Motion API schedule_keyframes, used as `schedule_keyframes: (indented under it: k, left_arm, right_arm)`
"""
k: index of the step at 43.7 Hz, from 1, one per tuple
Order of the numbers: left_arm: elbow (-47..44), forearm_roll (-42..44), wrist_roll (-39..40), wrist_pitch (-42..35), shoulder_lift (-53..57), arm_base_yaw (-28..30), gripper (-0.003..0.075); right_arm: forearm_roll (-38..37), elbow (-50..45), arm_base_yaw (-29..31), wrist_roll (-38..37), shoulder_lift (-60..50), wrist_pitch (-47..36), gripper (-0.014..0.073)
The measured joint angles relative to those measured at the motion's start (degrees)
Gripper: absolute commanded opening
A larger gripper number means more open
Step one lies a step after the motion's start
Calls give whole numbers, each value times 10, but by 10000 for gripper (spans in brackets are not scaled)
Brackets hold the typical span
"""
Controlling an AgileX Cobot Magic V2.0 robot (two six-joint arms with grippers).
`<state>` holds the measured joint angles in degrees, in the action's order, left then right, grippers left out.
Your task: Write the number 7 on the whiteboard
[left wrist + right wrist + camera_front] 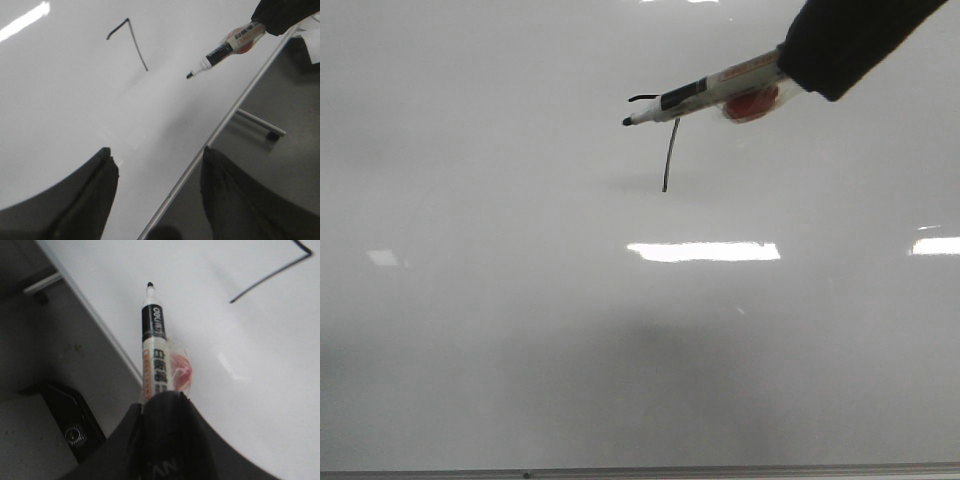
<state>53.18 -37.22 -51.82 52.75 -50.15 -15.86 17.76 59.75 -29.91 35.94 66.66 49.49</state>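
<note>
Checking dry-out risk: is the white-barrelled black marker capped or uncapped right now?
Uncapped. The white-barrelled black marker, held in the right gripper, shows a bare black tip, and no cap is in view.

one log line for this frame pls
task: write 7 | right gripper: shut on marker | tip: off whiteboard | number 7: drawn | left gripper: open, holding nothing

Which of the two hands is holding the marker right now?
The right hand: the marker sticks out from between its fingers, tip toward the whiteboard. The left hand is open, with nothing between its fingers.
</note>
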Motion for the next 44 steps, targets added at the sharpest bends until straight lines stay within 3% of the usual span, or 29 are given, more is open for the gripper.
schedule_keyframes:
  k: [8,24,37,44]
  left_arm:
    - [1,-15,-58,9,-50,-73,432]
    - [36,-16,-90,-50,-188,-263,430]
    - [87,-14,-90,-68,-271,-306,408]
    - [90,-13,-90,-68,-276,-307,274]
  right_arm:
    - [39,-12,-38,89,-56,76,-58]
    - [55,-12,-45,102,-76,89,-58]
    - [56,-12,-45,103,-76,89,-58]
    - [56,-12,-45,103,-76,89,-58]
